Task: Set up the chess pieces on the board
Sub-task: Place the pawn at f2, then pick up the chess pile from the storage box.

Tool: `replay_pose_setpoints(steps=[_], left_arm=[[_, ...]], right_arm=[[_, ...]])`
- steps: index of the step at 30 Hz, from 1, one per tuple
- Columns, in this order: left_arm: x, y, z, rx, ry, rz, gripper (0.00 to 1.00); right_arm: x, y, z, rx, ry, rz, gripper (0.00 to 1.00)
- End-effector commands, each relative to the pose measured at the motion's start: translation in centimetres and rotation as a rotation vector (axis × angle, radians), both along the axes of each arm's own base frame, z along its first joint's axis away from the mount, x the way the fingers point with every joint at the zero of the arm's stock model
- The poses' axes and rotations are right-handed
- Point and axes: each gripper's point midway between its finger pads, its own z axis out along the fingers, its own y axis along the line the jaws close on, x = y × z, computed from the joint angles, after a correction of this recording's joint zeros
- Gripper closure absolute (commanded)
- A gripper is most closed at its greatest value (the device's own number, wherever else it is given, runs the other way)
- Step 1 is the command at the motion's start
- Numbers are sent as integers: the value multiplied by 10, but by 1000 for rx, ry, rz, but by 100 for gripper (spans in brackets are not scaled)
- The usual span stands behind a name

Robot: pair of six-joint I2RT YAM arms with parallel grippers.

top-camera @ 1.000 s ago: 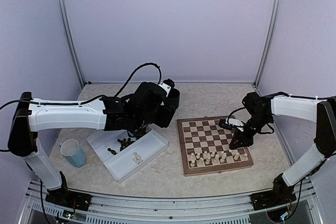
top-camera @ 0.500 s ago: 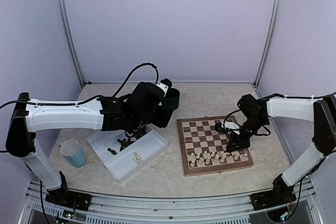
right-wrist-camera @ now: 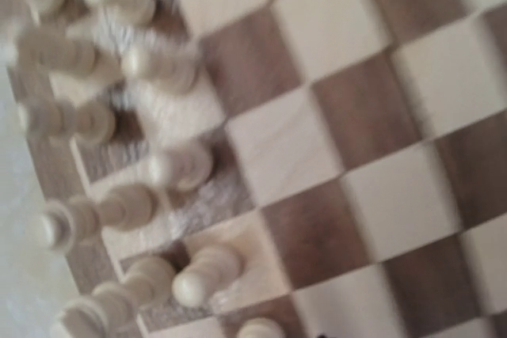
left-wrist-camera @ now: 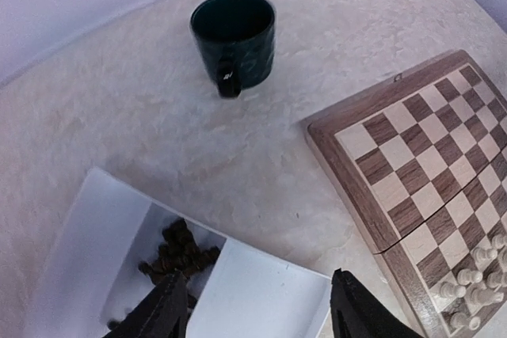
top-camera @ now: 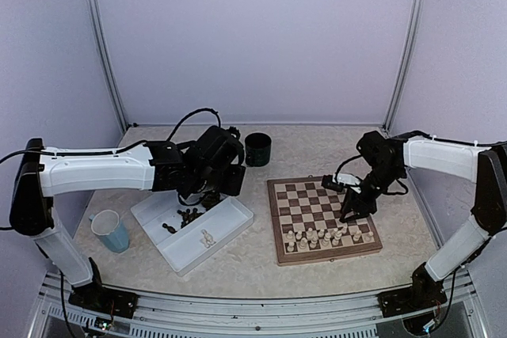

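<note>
— Since a second ago, our left gripper [left-wrist-camera: 257,316] drew back from the board [top-camera: 305,199]; its jaws stand apart over the tray [top-camera: 231,223] left of it.
— Our right gripper [top-camera: 348,213], over the board's right side: we cannot tell. Cream pieces [top-camera: 329,237] stand on its near rows.

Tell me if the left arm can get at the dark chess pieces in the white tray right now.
Probably yes. The left hand hangs over the tray with its fingers apart, and the dark pieces lie uncovered in an open compartment close below, with nothing between.
</note>
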Motion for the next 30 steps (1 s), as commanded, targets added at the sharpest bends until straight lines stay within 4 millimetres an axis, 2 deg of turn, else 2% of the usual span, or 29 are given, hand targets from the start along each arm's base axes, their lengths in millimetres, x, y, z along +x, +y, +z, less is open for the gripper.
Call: replay_pose_setpoints(steps=[1,3,5,8,16,23,27,30], left_arm=[[-27,57,-57,-122,366,304,43],[-50,64,-89,-185,501,364,46],[-69,66,-111,-234,583,395,50],[-77,75,-131,-234,625,458,53],[-77,74,-162,-221,704,507,60],[-78,75,-173,-202,730,509,67],[-71,71,-177,-192,726,473,70],[-65,62,-181,-165,720,420,74]], right_arm=[[16,4,32,40,-51,1,65],[27,5,38,46,-75,-9,66],[37,7,40,56,-89,-18,65],[43,14,39,81,-84,-16,66],[39,18,38,108,-68,5,66],[35,15,29,102,-62,11,66],[38,22,34,134,-56,17,66],[46,31,46,172,-56,27,66]])
